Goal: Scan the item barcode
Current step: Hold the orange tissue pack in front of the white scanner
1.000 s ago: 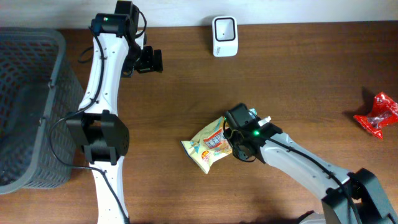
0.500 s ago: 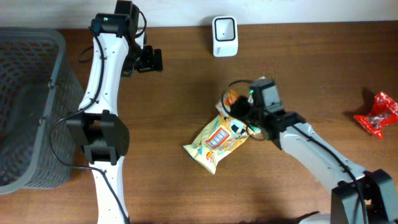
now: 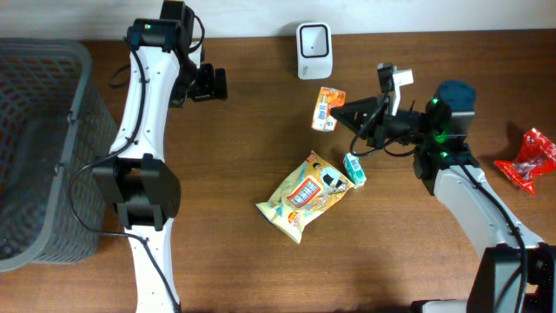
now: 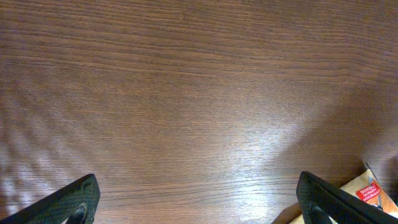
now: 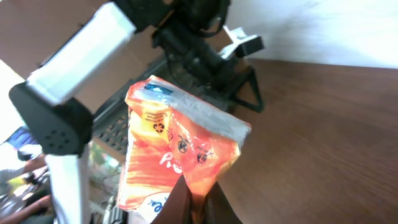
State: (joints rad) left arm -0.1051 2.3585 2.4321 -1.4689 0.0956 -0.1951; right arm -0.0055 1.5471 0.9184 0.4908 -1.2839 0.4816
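Two arms stand over the brown wooden table (image 3: 261, 130). The right gripper (image 3: 340, 111) is clenched on a small orange foil packet (image 3: 327, 108), apparently held clear of the wood, near the white boxy barcode scanner (image 3: 313, 39). The left gripper (image 3: 208, 84) hangs empty, jaws spread wide. A yellow crinkled snack bag (image 3: 306, 195) lies just beside a small green carton (image 3: 354, 169), nearer the robot than the packet.

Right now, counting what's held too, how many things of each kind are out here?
Packets: 3, namely the orange packet in the right pincer, the yellow packet and the red packet
Small box: 1
Scanner: 1
Basket: 1
Total: 6
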